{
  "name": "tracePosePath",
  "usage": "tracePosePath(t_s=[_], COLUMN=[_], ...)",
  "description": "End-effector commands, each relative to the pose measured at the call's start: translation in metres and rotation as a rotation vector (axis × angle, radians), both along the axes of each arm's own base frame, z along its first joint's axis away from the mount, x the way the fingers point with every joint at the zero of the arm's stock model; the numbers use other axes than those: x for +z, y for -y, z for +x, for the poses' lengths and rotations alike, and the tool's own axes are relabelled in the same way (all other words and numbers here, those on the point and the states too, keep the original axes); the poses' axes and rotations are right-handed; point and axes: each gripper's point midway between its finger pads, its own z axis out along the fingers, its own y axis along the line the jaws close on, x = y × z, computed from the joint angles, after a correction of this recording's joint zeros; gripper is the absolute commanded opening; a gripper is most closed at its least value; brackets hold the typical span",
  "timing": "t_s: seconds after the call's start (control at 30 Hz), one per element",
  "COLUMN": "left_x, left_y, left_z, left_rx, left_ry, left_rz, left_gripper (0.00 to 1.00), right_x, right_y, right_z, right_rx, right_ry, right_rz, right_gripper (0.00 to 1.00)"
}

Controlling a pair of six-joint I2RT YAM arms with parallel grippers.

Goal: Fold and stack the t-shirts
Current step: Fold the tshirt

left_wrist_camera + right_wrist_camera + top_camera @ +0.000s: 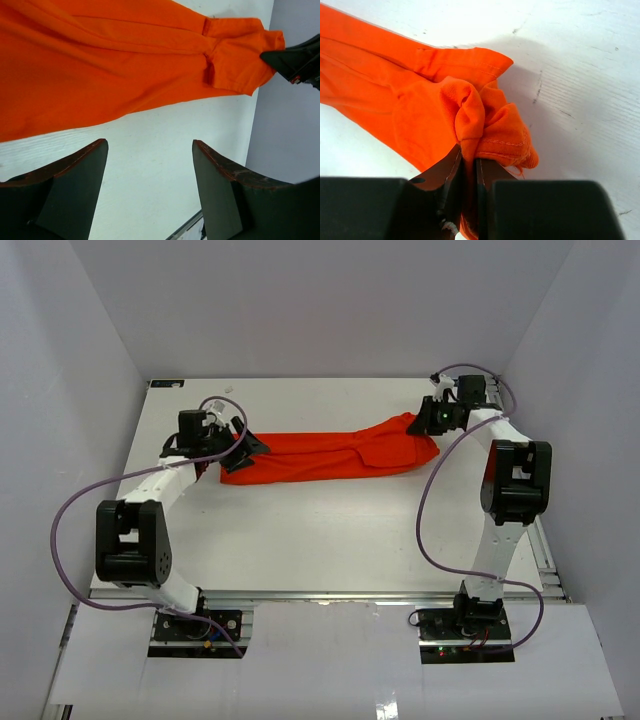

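The orange-red t-shirt [330, 453] lies bunched in a long strip across the far half of the white table [330, 540]. My right gripper [428, 420] is shut on the shirt's right end, where a wad of fabric [490, 125] bulges out above the closed jaws [470, 162]. My left gripper [250, 447] is at the shirt's left end, open and empty. In the left wrist view its jaws [150, 145] stand wide apart over bare table, with the shirt [100, 65] just beyond the fingertips.
Grey enclosure walls [80, 360] surround the table on the left, back and right. The right arm's cable [430, 510] loops over the table's right side. The table's right edge and wall [285, 130] show in the left wrist view.
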Motion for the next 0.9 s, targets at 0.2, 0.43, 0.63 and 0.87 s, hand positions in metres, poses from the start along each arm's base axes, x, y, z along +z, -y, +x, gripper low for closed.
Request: tracePosePath(t_s=[0.2,0.43,0.63,0.87], left_x=[0.019,0.018,0.001,-0.013], left_y=[0.096,0.147,0.170,0.191], left_z=[0.035,0.065,0.077,0.084], left_rx=[-0.219,-0.309,-0.328,-0.357], left_ry=[0.112,0.134,0.104,0.078], left_rz=[-0.110,-0.165,-0.175,-0.191], left_gripper=[0.70,0.60,0.51,0.48], right_x=[0.062,0.082,0.093,0.094], right_y=[-0.048,-0.074,-0.091,-0.118], right_z=[0.002,0.004,0.007,0.007], right_rx=[0.069,0.091,0.101,0.130], right_ry=[0.090,0.105,0.112,0.097], right_rz=[0.074,0.098,0.121,0.134], right_gripper=[0.06,0.06,0.06,0.06])
